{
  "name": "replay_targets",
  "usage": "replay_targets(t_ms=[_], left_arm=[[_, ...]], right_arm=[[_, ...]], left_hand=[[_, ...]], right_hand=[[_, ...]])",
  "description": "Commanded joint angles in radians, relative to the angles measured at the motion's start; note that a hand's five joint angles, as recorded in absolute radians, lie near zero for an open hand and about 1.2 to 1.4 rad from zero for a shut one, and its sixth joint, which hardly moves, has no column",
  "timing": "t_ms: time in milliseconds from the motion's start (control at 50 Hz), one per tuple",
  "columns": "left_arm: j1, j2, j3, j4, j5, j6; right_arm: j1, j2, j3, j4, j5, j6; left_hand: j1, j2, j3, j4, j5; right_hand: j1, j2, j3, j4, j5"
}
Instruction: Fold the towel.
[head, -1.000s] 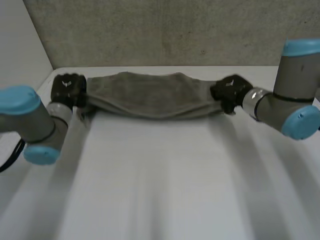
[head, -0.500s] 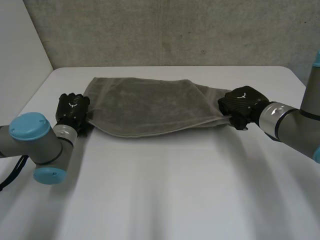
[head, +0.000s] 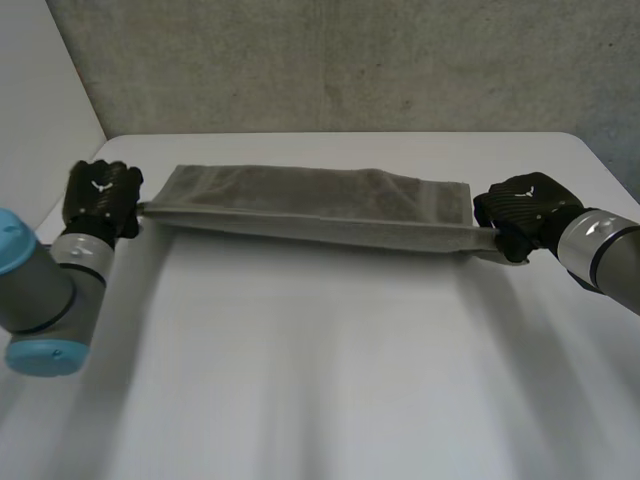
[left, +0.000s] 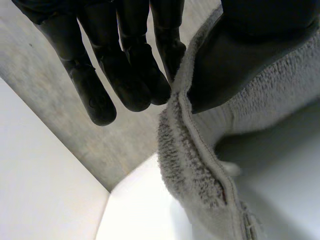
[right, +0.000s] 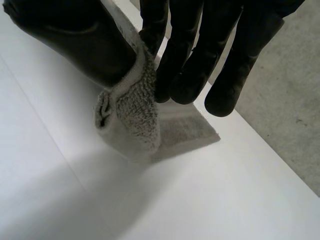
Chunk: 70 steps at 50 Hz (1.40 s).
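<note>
1. Left wrist view: my left hand (left: 120, 65) pinches the towel (left: 192, 160) between thumb and fingers. The hemmed edge runs out from the pinch, past my fingertips.
2. Right wrist view: my right hand (right: 195, 55) grips the other end. My thumb presses a bunched fold of cloth against my fingers, and a flat bit of towel lies on the table (right: 240, 200) just beyond them.
3. Head view: the grey towel is stretched taut between my two hands as a long, narrow band, with one hand at each short end.
4. My left hand is at the table's left edge and my right hand is near its right side.
5. The band crosses the far half of the white table. I cannot tell whether its middle touches the surface.
6. A rough grey wall (head: 330, 60) stands behind the table.
</note>
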Motion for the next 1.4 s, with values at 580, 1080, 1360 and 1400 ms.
replay_targets(t_ms=[580, 1080, 1360, 1400], left_arm=[[0.101, 0.361, -0.235, -0.106, 0.155, -0.135], [0.052, -0.337, 0.476, -0.23, 0.107, -0.137], [0.019, -0.511, 0.681, -0.307, 0.066, -0.135], [0.013, -0.507, 0.685, -0.316, 0.059, -0.135]], right_arm=[[-0.001, -0.244, 0.092, -0.001, -0.02, -0.034], [0.073, 0.477, -0.645, 0.001, 0.045, -0.017], [0.085, 0.727, -0.938, 0.036, 0.141, -0.02], [0.087, 0.727, -0.946, 0.045, 0.157, -0.018]], left_hand=[[0.098, 0.049, 0.052, 0.036, 0.076], [0.098, 0.049, 0.052, 0.036, 0.076], [-0.745, -0.793, -0.79, -0.806, -0.766], [-0.861, -0.91, -0.907, -0.923, -0.883]], right_hand=[[0.066, 0.061, 0.055, 0.054, 0.044], [0.066, 0.061, 0.055, 0.054, 0.044], [-1.066, -1.071, -1.077, -1.078, -1.088], [-1.156, -1.16, -1.166, -1.168, -1.177]])
